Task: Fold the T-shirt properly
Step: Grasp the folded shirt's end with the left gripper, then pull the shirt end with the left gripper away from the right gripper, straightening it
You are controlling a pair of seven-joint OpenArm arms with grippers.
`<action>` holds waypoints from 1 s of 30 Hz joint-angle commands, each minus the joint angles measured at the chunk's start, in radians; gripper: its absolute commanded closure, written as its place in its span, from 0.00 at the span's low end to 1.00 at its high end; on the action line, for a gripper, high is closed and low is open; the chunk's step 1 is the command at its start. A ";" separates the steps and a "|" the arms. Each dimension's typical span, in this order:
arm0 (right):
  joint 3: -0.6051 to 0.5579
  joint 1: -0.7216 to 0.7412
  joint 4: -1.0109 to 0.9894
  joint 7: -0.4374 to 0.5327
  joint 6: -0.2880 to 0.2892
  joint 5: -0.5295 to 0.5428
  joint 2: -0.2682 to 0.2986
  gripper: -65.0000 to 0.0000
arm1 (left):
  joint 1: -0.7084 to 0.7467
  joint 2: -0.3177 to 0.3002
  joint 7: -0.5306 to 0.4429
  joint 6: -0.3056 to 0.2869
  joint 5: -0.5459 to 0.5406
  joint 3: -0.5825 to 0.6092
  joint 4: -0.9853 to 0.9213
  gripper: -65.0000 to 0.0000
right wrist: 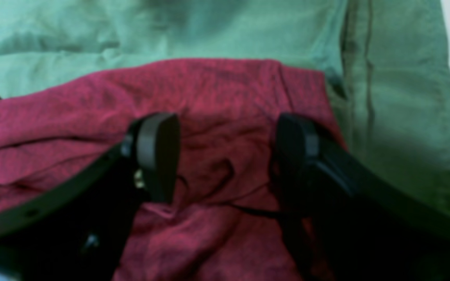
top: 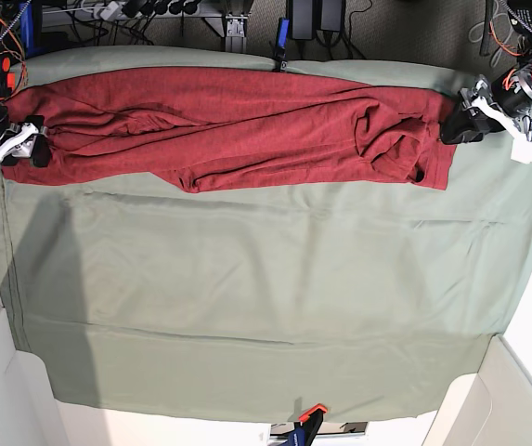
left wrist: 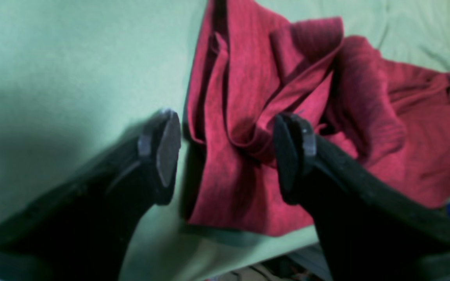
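Shirt (top: 238, 125) lies stretched in a band along the cloth's (top: 247, 297) far edge; left gripper (left wrist: 227, 156) and right gripper (right wrist: 225, 156) gape, grasping nothing; pinch the ends evenly.

My left gripper (left wrist: 227, 154) is matte black, with two curved, tapering fingers ending in flat oval grey pads (left wrist: 168, 146) set in dark rims. My right gripper (right wrist: 225, 156) has the same black build; its pads look rounded and blurred. From the base camera, both wrists show white brackets, black housings, red parts and orange cabling.
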 commanded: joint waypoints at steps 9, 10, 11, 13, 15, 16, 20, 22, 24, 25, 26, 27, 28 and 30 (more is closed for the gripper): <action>0.008 0.008 0.018 0.019 0.008 0.016 0.018 0.40 | -0.001 -0.083 0.045 -0.012 -0.154 0.061 -0.019 0.38; 0.008 0.008 0.018 0.018 0.008 0.016 0.018 0.40 | -0.001 -0.085 0.049 -0.012 -0.164 0.069 -0.019 0.38; 0.008 0.008 0.018 0.015 0.008 0.017 0.019 0.40 | -0.002 -0.086 0.052 -0.012 -0.171 0.077 -0.019 0.38; 0.008 0.008 0.018 0.009 0.008 0.023 0.019 0.40 | -0.010 -0.085 0.066 -0.012 -0.178 0.083 -0.019 0.38; 0.008 0.008 0.018 0.007 0.008 0.023 0.019 0.40 | -0.019 -0.086 0.075 -0.012 -0.194 0.082 -0.019 0.38; 0.008 0.008 0.018 0.006 0.008 0.023 0.019 0.40 | -0.024 -0.088 0.079 -0.012 -0.204 0.082 -0.019 0.38; 0.009 0.008 0.018 0.000 0.008 0.023 0.019 0.40 | -0.034 -0.088 0.084 -0.012 -0.206 0.085 -0.019 0.38; 0.008 0.008 0.018 0.000 0.008 0.023 0.019 0.40 | -0.034 -0.088 0.085 -0.012 -0.206 0.093 -0.019 0.38; 0.008 0.008 0.018 0.000 0.008 0.023 0.018 0.40 | -0.034 -0.088 0.085 -0.012 -0.206 0.105 -0.021 0.38; 0.009 0.008 0.018 0.000 0.008 0.023 0.018 0.40 | -0.034 -0.088 0.085 -0.012 -0.206 0.109 -0.022 0.38; 0.008 0.008 0.018 0.000 0.008 0.023 0.019 0.40 | -0.034 -0.088 0.085 -0.012 -0.206 0.110 -0.022 0.38; 0.009 0.008 0.018 0.000 0.008 0.023 0.019 0.40 | -0.034 -0.089 0.085 -0.012 -0.207 0.110 -0.022 0.38; 0.008 0.008 0.018 0.000 0.008 0.023 0.019 0.40 | -0.034 -0.090 0.089 -0.012 -0.212 0.110 -0.022 0.38; 0.008 0.008 0.018 0.000 0.008 0.023 0.019 0.40 | -0.034 -0.091 0.116 -0.012 -0.257 0.110 -0.023 0.38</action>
